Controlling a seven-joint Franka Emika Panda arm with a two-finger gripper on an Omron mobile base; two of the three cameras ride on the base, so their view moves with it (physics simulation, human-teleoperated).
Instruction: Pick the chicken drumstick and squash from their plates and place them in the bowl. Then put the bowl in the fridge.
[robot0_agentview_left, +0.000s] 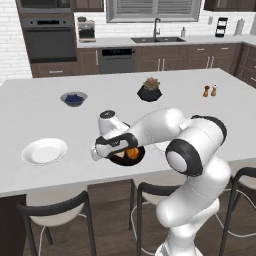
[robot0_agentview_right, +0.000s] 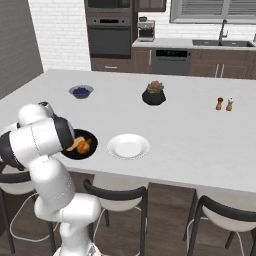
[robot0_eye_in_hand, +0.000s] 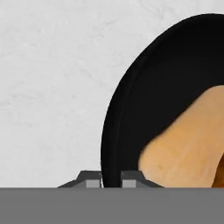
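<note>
squash (robot0_eye_in_hand: 188, 144) fills the near side of the black bowl (robot0_eye_in_hand: 144, 87) in the hand view, with the chicken drumstick (robot0_agentview_right: 84, 145) beside it. the end effector (robot0_eye_in_hand: 111, 179) is pinched closed on the bowl's rim, its 2 fingertips either side of the wall. both plates (robot0_agentview_left: 44, 151) (robot0_agentview_right: 128, 146) sit bare on the desk (robot0_agentview_left: 30, 100). risk: a thin 1-sided rim grip may let the loaded bowl tilt, slip, or spill food once lifted toward the fridge.
</note>
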